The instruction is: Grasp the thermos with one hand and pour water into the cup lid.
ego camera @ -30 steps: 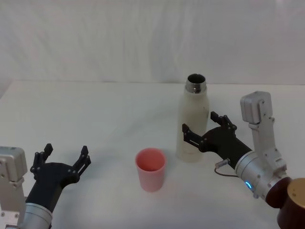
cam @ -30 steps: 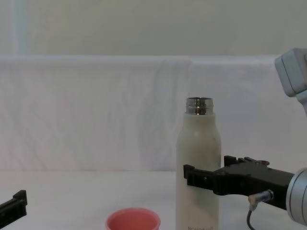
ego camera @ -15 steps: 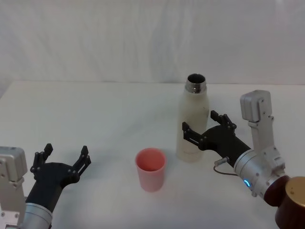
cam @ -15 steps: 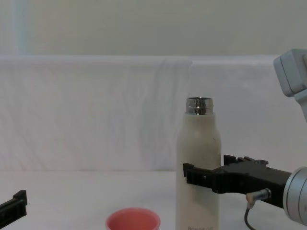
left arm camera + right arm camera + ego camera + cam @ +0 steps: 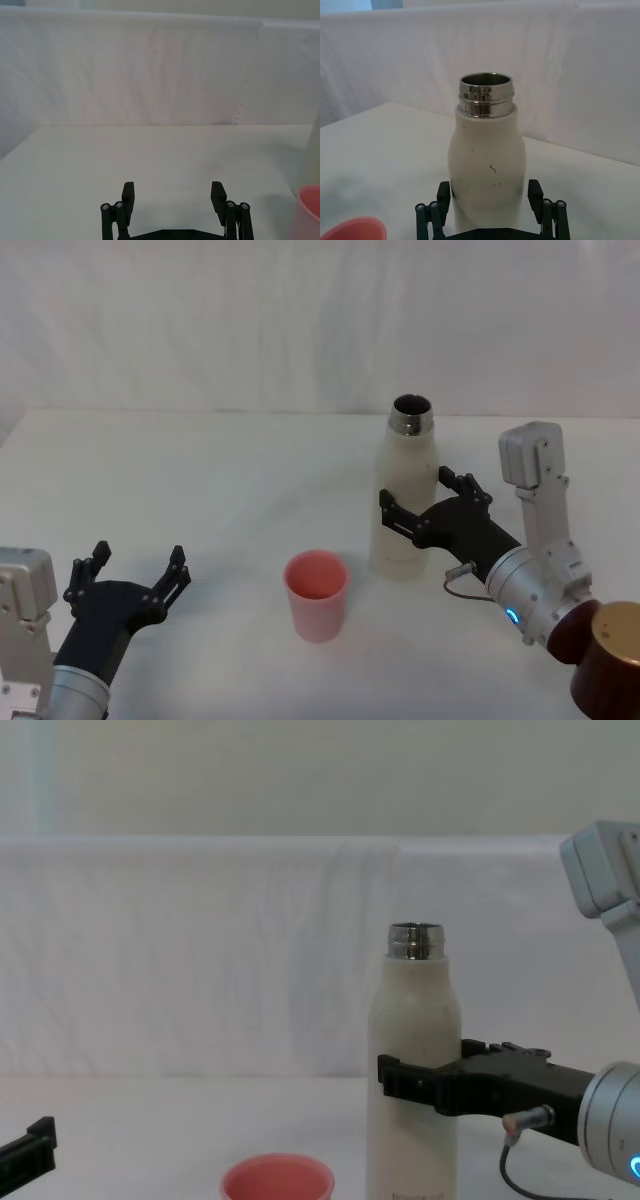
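The thermos (image 5: 405,498) (image 5: 414,1030) stands upright on the table, cream-white, its steel neck uncapped. My right gripper (image 5: 415,490) is open, one finger on each side of the bottle's middle. The right wrist view shows the thermos (image 5: 487,160) between the two fingers (image 5: 444,194), with narrow gaps at the sides. The pink cup lid (image 5: 317,590) (image 5: 277,1182) sits upright, in front of the thermos and to its left. My left gripper (image 5: 138,562) (image 5: 173,192) rests open near the front left of the table, holding nothing.
A white table (image 5: 200,480) runs back to a white cloth backdrop (image 5: 300,330). A brown rounded part (image 5: 612,665) of my right arm sits at the lower right. The cup lid's rim (image 5: 310,207) edges into the left wrist view.
My right gripper has slid a little forward so its fingers reach farther around the thermos. Thermos, cup lid and left arm have not moved.
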